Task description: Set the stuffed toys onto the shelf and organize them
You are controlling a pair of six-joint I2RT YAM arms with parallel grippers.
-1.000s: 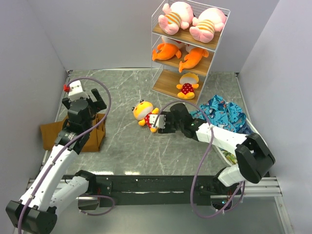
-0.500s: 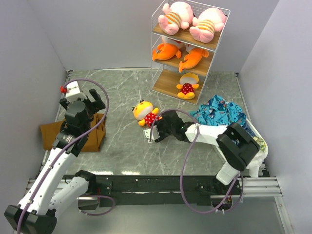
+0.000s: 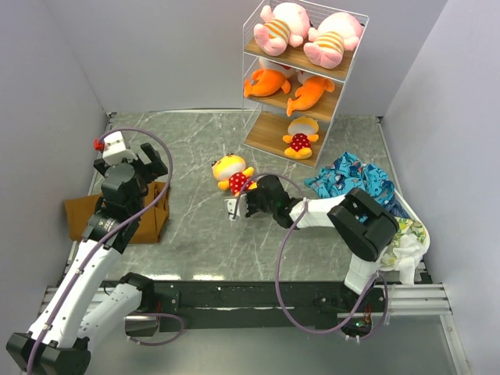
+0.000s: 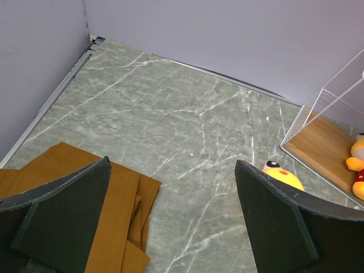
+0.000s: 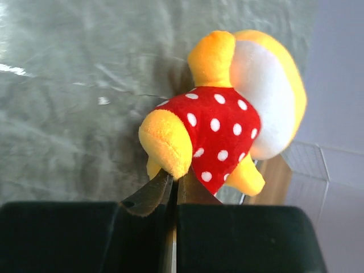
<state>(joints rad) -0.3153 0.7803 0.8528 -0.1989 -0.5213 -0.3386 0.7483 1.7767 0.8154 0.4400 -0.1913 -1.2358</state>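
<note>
A yellow stuffed toy (image 3: 233, 173) (image 5: 222, 125) in a red polka-dot shirt is on the marble table in front of the shelf (image 3: 269, 137). My right gripper (image 3: 244, 191) (image 5: 176, 187) is shut, its tips pinching the toy's lower edge where leg and shirt meet. On the shelf, two pink toys (image 3: 283, 27) lie on the top board. Two orange ones (image 3: 267, 82) are on the middle board and a yellow one (image 3: 299, 137) on the bottom. My left gripper (image 3: 144, 160) (image 4: 170, 165) hangs open and empty over the table's left side. The yellow toy (image 4: 282, 173) peeks past its right finger.
A brown cloth (image 3: 86, 215) (image 4: 119, 205) lies folded at the left edge under the left arm. A blue patterned cloth (image 3: 355, 181) is heaped at the right, with a white bundle (image 3: 402, 242) near the right corner. Purple walls close in the table.
My right gripper slid left to the yellow toy's lower end and shut on it. The toy shifted slightly toward the shelf. The left arm stayed in place, still open.
</note>
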